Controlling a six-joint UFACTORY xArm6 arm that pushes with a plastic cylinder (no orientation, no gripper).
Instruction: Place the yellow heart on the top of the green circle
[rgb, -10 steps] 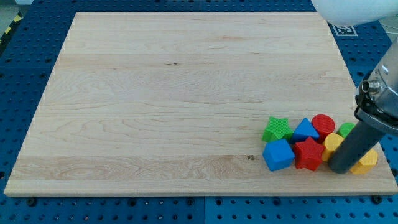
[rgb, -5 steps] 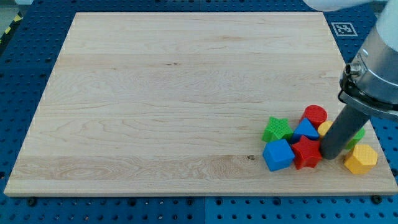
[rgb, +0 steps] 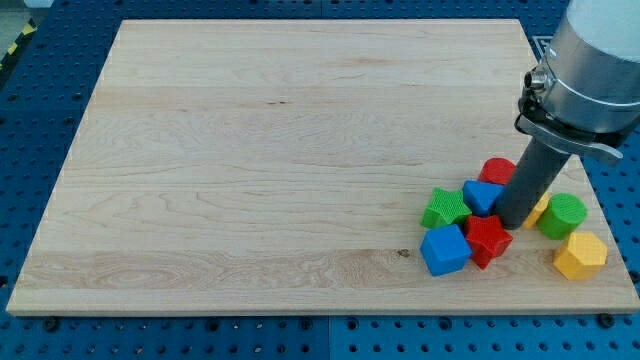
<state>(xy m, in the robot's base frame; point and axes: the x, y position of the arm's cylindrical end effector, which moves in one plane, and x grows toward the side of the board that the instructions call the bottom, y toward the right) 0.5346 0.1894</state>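
The yellow heart (rgb: 541, 209) shows only as a sliver at the right edge of my rod, near the board's lower right. The green circle (rgb: 561, 215) lies just to its right, touching or almost touching it. My tip (rgb: 515, 224) rests on the board to the left of the heart, between it and the red star (rgb: 489, 238). The rod hides most of the heart.
A cluster sits left of the tip: green star (rgb: 445, 208), blue triangular block (rgb: 483, 196), red circle (rgb: 497, 171) and blue cube (rgb: 446, 249). A yellow hexagon (rgb: 580, 256) lies below the green circle, near the wooden board's (rgb: 250, 150) lower right corner.
My tip has moved up and to the left through the cluster. The red circle, blue triangular block and yellow heart shifted up-left, and the green circle is uncovered.
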